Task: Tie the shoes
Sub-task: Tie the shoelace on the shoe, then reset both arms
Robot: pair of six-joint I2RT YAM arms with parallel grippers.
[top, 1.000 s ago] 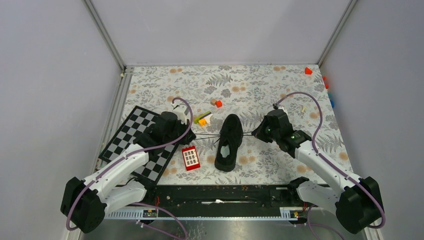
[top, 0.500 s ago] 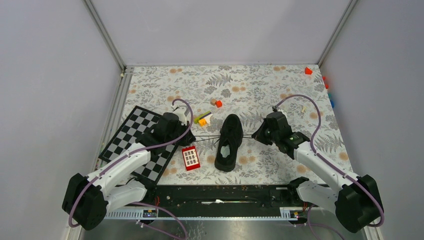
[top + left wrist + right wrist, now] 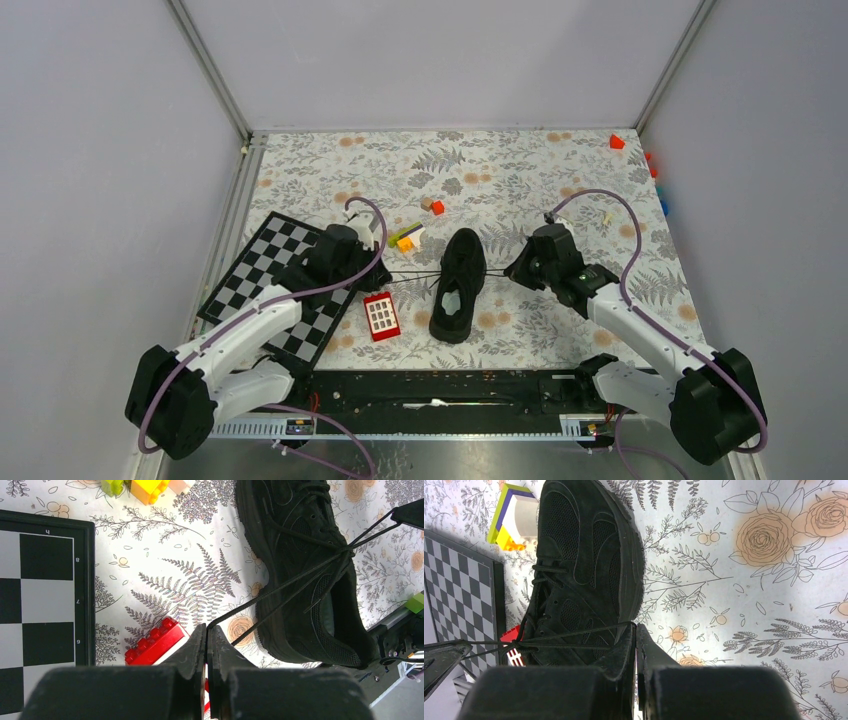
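**Lower frame, top view.** Two white-and-black arms rise from the bottom corners and reach in toward the middle.

**Red plastic brick with a white keypad face**: lies flat just left of centre, near the shoe's heel end and apart from it.

**Black low-top sneaker**: the task's thing. It lies at the centre of the frame on the floral-print table cover, with the heel toward the bottom edge, the toe pointing up the frame and a pale insole showing in the opening. It sits between the two grippers.

**Black laces**: thin strands drawn out taut to both sides from the sneaker's eyelets.

**Left gripper**: just left of the sneaker. The jaws are pressed together, pinching a lace strand at the fingertips (left wrist view).

**Right gripper**: just right of the sneaker. The jaws are likewise closed, with lace strands running into the tips (right wrist view).

**Black-and-white chequered board**: at left of centre and set at an angle. It lies partly under the left arm.

**Yellow, green and white toy bricks**: a cluster above and left of the toe.

**Small tan and red blocks**: farther up the frame.

**Red block**: at the upper right corner of the cover.
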